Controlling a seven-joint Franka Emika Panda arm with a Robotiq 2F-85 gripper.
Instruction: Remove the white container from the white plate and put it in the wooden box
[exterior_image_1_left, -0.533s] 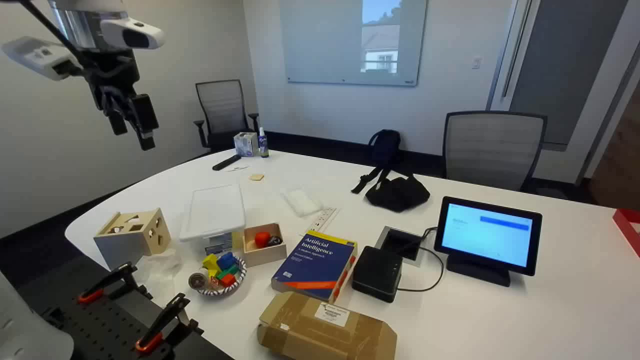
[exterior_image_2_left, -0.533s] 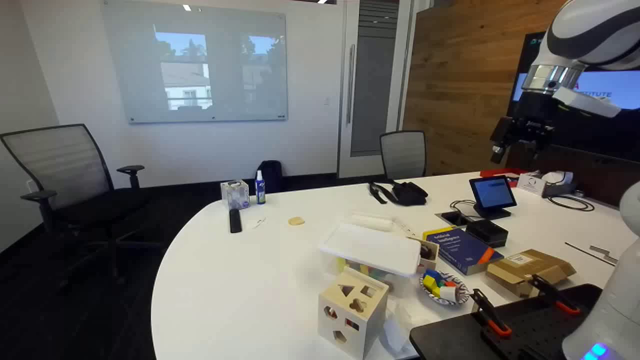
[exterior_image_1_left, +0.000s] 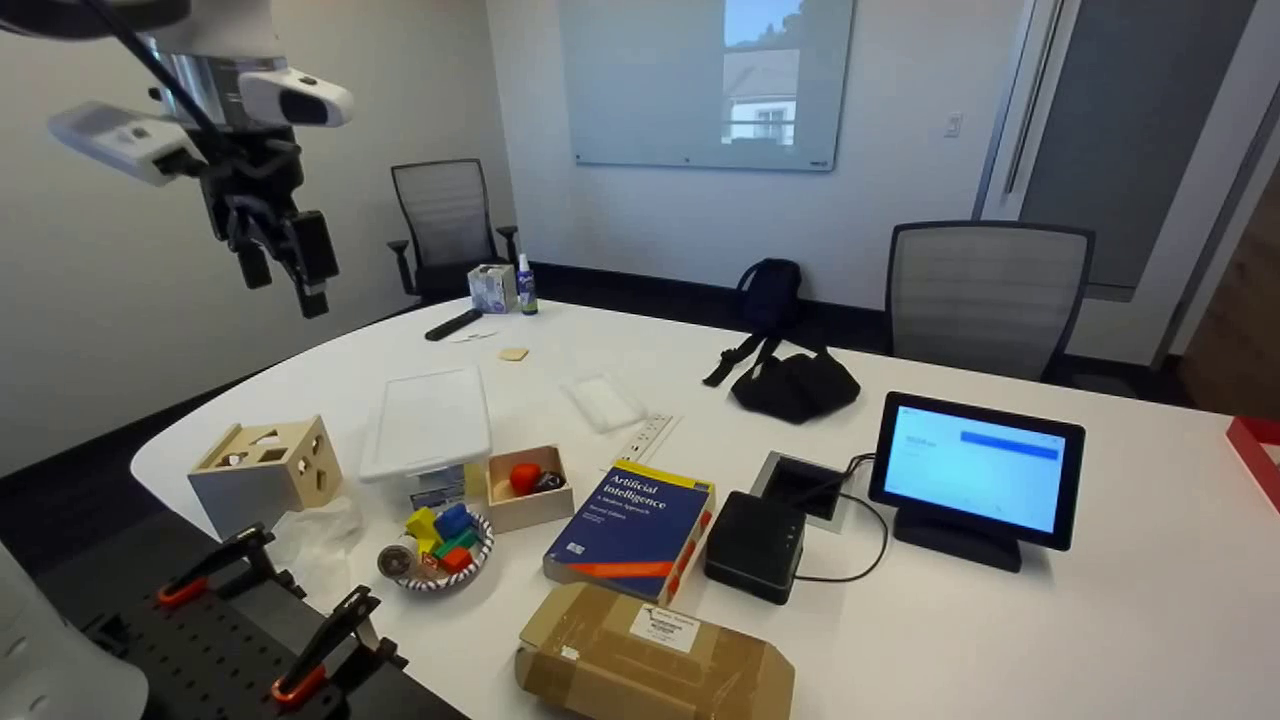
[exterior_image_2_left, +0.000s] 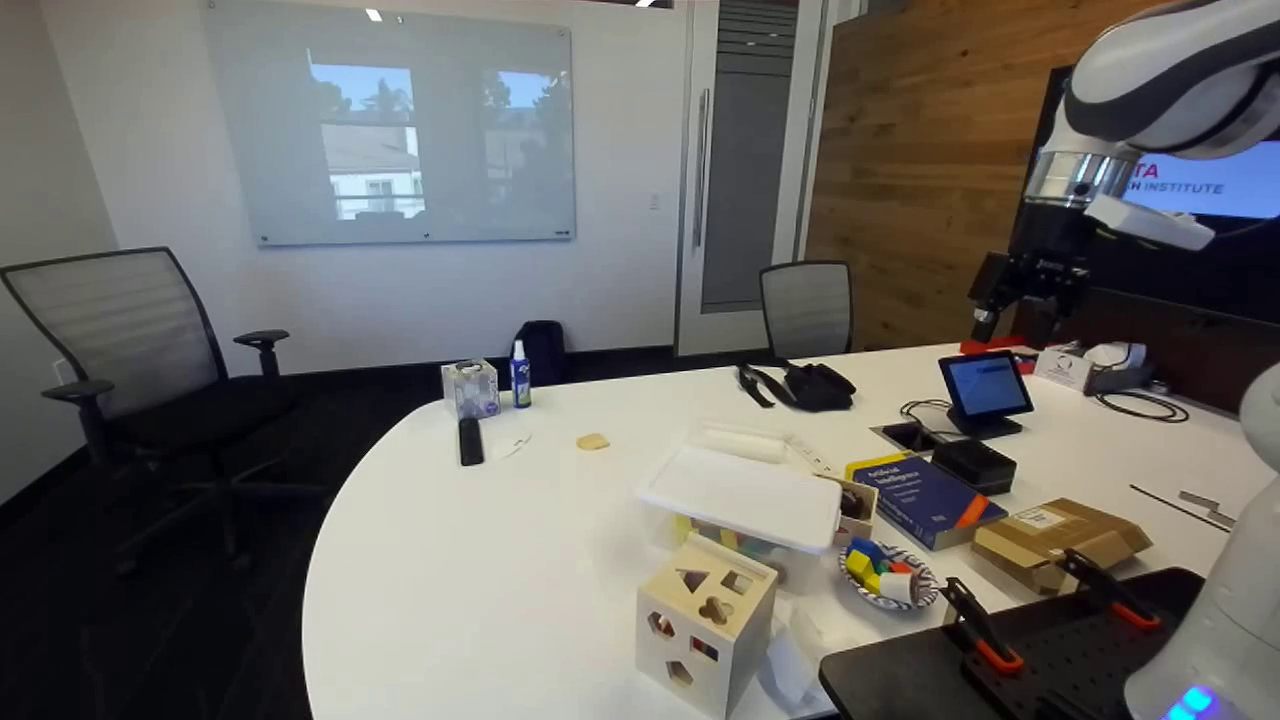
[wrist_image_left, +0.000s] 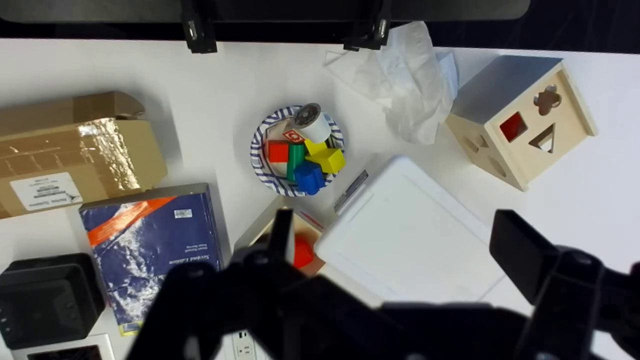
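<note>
A small white cylindrical container with a dark end (wrist_image_left: 317, 129) lies tilted among coloured blocks on a round white plate with blue pattern (wrist_image_left: 257, 152). The container shows in both exterior views (exterior_image_1_left: 398, 558) (exterior_image_2_left: 898, 587). A pale wooden box with shaped holes (wrist_image_left: 527, 112) stands apart on the table, also in both exterior views (exterior_image_1_left: 270, 470) (exterior_image_2_left: 690, 625). A smaller open wooden box (exterior_image_1_left: 530, 512) holds a red and a dark object. My gripper (wrist_image_left: 392, 220) is open and empty, high above the table in both exterior views (exterior_image_1_left: 284, 285) (exterior_image_2_left: 1015, 315).
A clear bin with a white lid (wrist_image_left: 410, 235) stands between both wooden boxes. Crumpled white plastic (wrist_image_left: 412, 85) lies near the holed box. A blue book (exterior_image_1_left: 630, 530), cardboard package (exterior_image_1_left: 655, 655) and black device (exterior_image_1_left: 755, 545) are nearby. Clamps (exterior_image_1_left: 330, 645) stick up at the edge.
My gripper has moved to the right and slightly down in one exterior view and left and slightly down in another. It stays open. The table objects have not moved.
</note>
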